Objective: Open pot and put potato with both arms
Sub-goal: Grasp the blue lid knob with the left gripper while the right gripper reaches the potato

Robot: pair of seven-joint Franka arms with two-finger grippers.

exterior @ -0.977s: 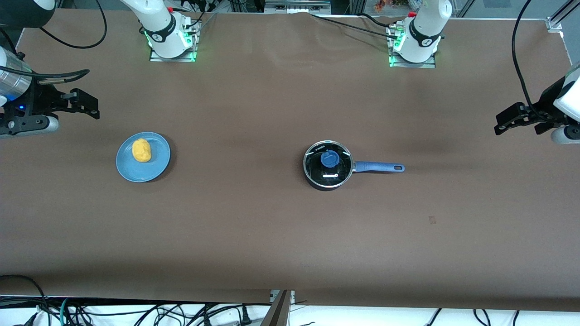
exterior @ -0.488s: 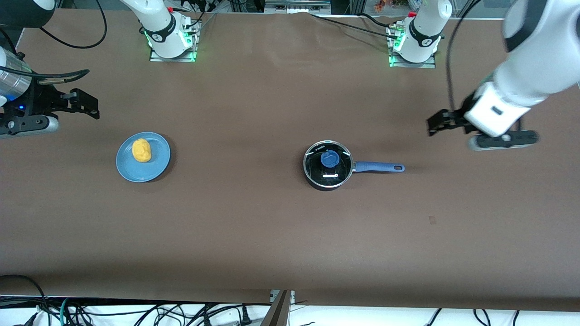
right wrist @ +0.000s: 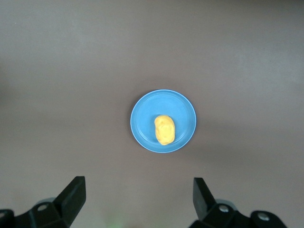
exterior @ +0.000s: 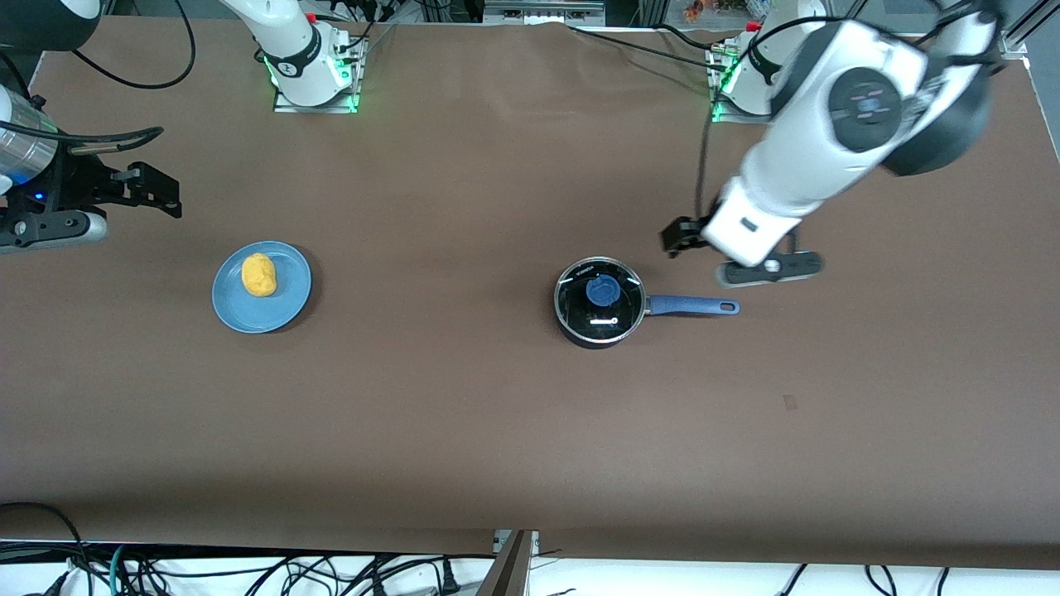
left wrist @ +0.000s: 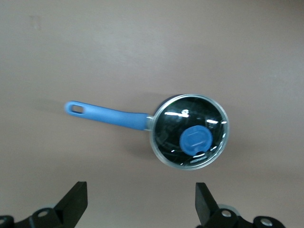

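The black pot [exterior: 571,331] stands mid-table with its glass lid on, blue knob [exterior: 602,290] up, and its blue handle [exterior: 691,306] pointing toward the left arm's end. My left gripper [exterior: 675,240] is open and empty, up in the air over the table beside the handle's root. The left wrist view shows the pot [left wrist: 164,152], the knob [left wrist: 195,141] and the handle [left wrist: 107,115] ahead of the open left gripper [left wrist: 141,202]. The yellow potato [exterior: 258,275] lies on a light-blue plate [exterior: 286,306]. My right gripper [exterior: 161,192] waits open over the right arm's end; its wrist view [right wrist: 137,199] shows the potato [right wrist: 164,129] on the plate [right wrist: 142,111].
The brown table top [exterior: 464,414] holds only the pot and the plate. The arm bases [exterior: 315,74] stand along the table edge farthest from the front camera. Cables hang below the table edge nearest that camera.
My left arm has swung in from the table's end toward the pot, and its open gripper now hangs beside the handle. The right arm, pot, plate and potato have not moved.
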